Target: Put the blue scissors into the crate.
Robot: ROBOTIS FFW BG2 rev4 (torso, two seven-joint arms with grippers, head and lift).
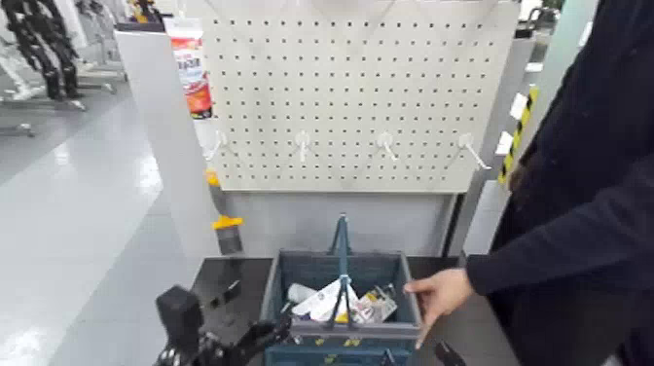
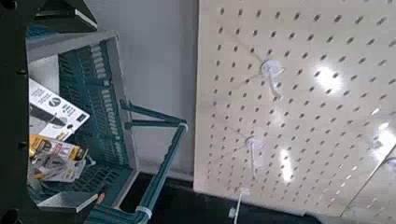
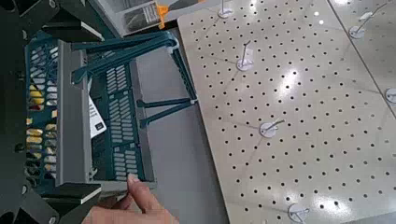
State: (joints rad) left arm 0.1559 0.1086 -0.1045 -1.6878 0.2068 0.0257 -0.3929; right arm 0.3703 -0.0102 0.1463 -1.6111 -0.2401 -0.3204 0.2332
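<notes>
If you retreat crookedly, the basket (image 1: 321,330)'s handle (image 1: 343,248) could snag.
Left gripper (image 2: 89,110) at the basket's left, right gripper (image 3: 93,112) beside the basket: both wide open, empty.

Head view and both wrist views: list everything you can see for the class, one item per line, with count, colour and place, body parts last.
Shopping basket: one, grey-blue, on the table
Packaged goods: several, mostly white with some yellow, in the basket
Table: one, dark, under the basket
Pegboard: one, cream, behind
Hooks: at least four, white, on the pegboard
Tube pack: one, red and white, upper left
Striped strip: one, yellow-black, right
Person's hand: one, dark-sleeved, at the basket's right side
Left gripper: one, black, basket's left
Right gripper: one, black, basket's near right
</notes>
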